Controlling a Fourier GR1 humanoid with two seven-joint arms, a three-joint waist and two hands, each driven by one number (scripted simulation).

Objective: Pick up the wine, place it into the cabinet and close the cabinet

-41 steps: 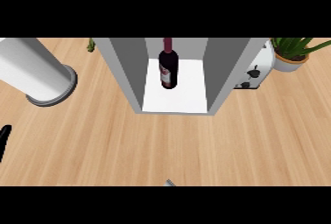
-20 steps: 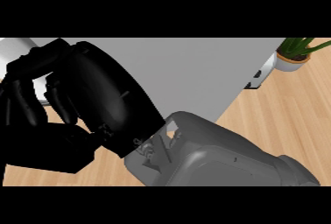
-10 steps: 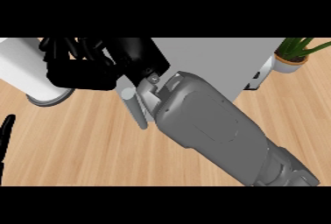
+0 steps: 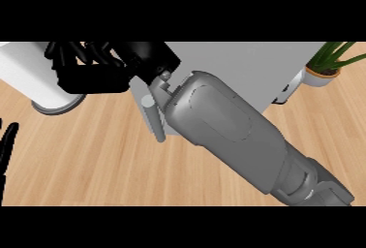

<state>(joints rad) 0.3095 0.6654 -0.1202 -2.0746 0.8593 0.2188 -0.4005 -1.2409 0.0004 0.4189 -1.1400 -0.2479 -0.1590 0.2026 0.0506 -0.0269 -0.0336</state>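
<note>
My right forearm [image 4: 229, 131] crosses the picture from the lower right to the upper left and covers the front of the grey cabinet [image 4: 250, 63]. My right hand [image 4: 107, 65] lies at the cabinet's upper left corner, fingers loosely bent with nothing in them. The grey bar handle of the cabinet [image 4: 154, 118] door shows just left of the wrist. The wine bottle is hidden, and the cabinet door stands across the front. A thin black part of my left hand [image 4: 7, 145] rests at the left edge.
A white cylinder [image 4: 32, 72] on a grey round base stands at the left, partly behind my right hand. A potted plant [image 4: 328, 63] and a small white object [image 4: 286, 92] stand right of the cabinet. Bare wooden counter [image 4: 93, 164] lies in front.
The right arm came up from the lower edge and swung across the cabinet, and the cabinet's grey door, now across the front, hides the wine bottle and white interior. Its hand moved up and left to the cabinet's corner.
</note>
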